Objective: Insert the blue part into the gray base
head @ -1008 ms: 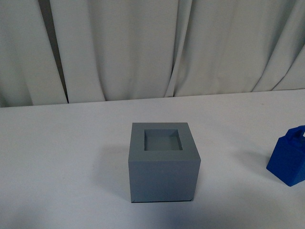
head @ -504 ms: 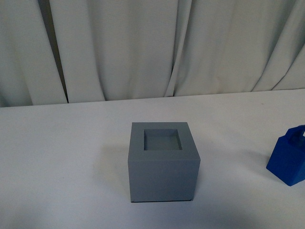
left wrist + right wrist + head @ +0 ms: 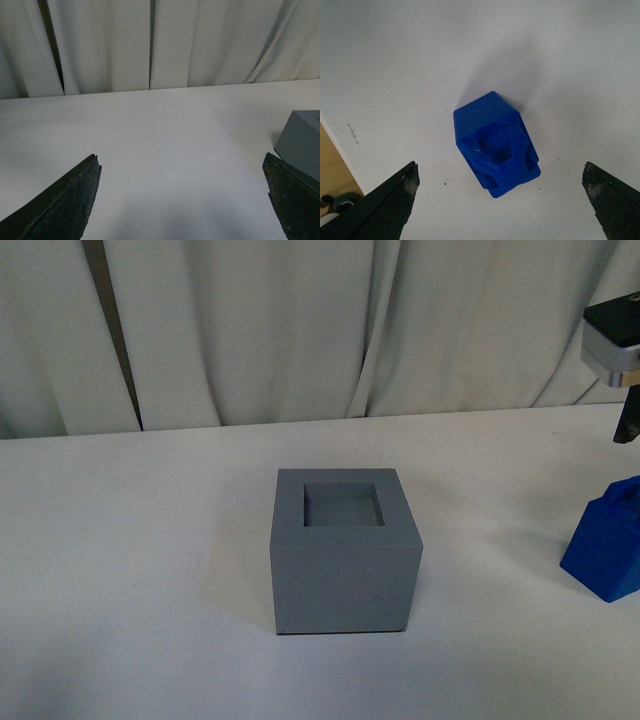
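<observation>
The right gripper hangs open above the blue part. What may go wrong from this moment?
1. The blue part stands turned against the open right gripper, so the gripper may close on the part's corners and twist or tip it.
2. A twisted grasp would likely catch on the rim of the square recess in the gray base.
3. The table edge lies near the part, and a sideways push might send it off.

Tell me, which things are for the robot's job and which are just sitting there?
For the job: bright blue plastic block with a loop handle; matte gray cube with a square recess.
Just there: white table; pale curtain.
</observation>
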Robot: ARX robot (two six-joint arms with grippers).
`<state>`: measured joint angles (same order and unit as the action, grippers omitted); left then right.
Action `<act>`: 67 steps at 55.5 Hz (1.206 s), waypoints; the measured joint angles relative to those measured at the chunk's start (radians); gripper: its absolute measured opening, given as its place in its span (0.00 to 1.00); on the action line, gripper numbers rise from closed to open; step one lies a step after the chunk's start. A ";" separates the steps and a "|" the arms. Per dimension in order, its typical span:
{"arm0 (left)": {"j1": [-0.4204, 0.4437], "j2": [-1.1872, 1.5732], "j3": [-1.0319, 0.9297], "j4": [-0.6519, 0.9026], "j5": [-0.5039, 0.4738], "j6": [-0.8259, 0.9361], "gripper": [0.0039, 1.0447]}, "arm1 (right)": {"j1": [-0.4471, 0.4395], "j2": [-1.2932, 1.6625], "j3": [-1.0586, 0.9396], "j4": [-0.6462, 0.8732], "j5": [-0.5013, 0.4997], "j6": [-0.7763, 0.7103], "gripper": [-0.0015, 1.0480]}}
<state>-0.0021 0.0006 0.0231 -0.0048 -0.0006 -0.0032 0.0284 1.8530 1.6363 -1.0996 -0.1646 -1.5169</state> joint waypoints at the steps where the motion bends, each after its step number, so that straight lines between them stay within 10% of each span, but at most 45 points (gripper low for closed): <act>1: 0.000 0.000 0.000 0.000 0.000 0.000 0.94 | 0.002 0.008 0.006 -0.003 0.010 -0.002 0.93; 67: 0.000 0.000 0.000 0.000 0.000 0.000 0.94 | 0.044 0.185 0.088 -0.015 0.120 -0.043 0.93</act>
<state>-0.0021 0.0006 0.0231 -0.0048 -0.0002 -0.0032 0.0723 2.0380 1.7241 -1.1145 -0.0444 -1.5597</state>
